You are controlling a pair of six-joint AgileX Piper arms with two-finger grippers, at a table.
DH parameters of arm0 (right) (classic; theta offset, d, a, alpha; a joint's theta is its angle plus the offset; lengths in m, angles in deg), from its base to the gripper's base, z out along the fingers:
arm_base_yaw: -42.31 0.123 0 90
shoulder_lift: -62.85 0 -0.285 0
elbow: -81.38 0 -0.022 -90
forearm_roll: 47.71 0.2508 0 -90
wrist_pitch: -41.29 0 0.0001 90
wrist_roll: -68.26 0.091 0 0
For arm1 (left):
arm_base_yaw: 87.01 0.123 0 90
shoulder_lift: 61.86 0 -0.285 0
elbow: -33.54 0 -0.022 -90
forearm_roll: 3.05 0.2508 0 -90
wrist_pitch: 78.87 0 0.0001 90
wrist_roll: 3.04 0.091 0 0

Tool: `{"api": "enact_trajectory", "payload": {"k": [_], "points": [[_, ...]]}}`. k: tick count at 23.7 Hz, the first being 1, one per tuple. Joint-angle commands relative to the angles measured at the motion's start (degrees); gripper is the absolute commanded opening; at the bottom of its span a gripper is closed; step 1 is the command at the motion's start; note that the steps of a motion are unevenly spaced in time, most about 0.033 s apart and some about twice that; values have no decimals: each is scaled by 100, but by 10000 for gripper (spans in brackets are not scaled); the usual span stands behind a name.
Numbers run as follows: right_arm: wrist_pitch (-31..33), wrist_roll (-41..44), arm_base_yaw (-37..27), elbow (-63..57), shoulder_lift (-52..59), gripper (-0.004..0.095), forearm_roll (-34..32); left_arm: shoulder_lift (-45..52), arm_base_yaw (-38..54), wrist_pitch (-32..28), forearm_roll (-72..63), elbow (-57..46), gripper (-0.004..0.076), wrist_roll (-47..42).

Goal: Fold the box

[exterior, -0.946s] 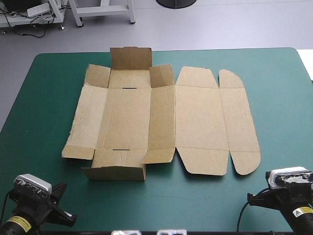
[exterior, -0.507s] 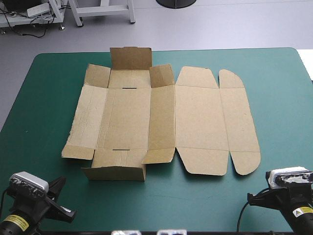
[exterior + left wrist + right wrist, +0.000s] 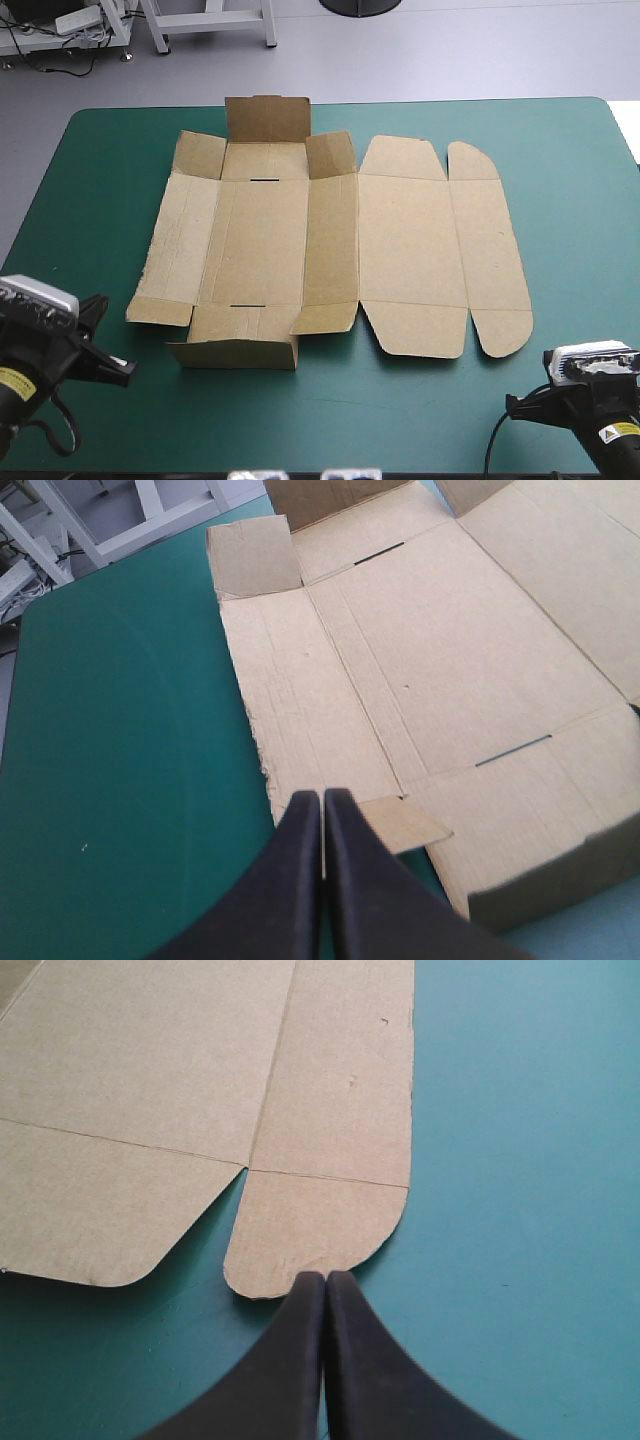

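the box (image 3: 330, 250) lies mostly flat mid-desk (image 3: 570, 200), with bare desk all round it. the widest open lanes are at 3 and 9 o'clock of the box, with a narrower strip at 6. raised board blocks a low pass: an upright flap (image 3: 266, 118) at 12, a low wall (image 3: 233, 354) at 7, and tilted corner flaps (image 3: 330, 154) beside them. the left gripper (image 3: 322, 798), fingers together, sits near the 8 o'clock corner. the right gripper (image 3: 325, 1278), fingers together, is just off the rounded tab (image 3: 312, 1230) at 5.

Left arm (image 3: 40, 345) raised, right arm (image 3: 592, 400) lower, jaws pressed together.
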Motion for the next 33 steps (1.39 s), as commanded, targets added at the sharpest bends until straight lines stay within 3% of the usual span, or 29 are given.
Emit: {"api": "enact_trajectory", "payload": {"k": [1, 7, 11, 14, 17, 24, 33], "points": [[-357, 10, 6, 135, -54, -25, 92, -653, -32, -592, 168, 597, -6, -15], [-357, 10, 6, 135, -54, -25, 92, -2185, -32, -694, 1082, 2030, -6, -63], [-357, 10, 6, 135, -54, -25, 92, -3203, -20, -247, 2514, 2937, -1, -288], [-357, 10, 6, 135, -54, -25, 92, -3713, 500, -173, 2704, 3319, 11, -321], [-366, 10, 6, 135, -54, -25, 92, -4038, 1369, -255, 2139, 3340, 18, -276], [-369, 10, 6, 135, -54, -24, 92, -4552, 2424, -404, 373, 3340, 18, 295], [-369, 10, 6, 135, -54, -24, 92, -5580, 3904, 496, -2460, 3340, 18, 1405]]}}
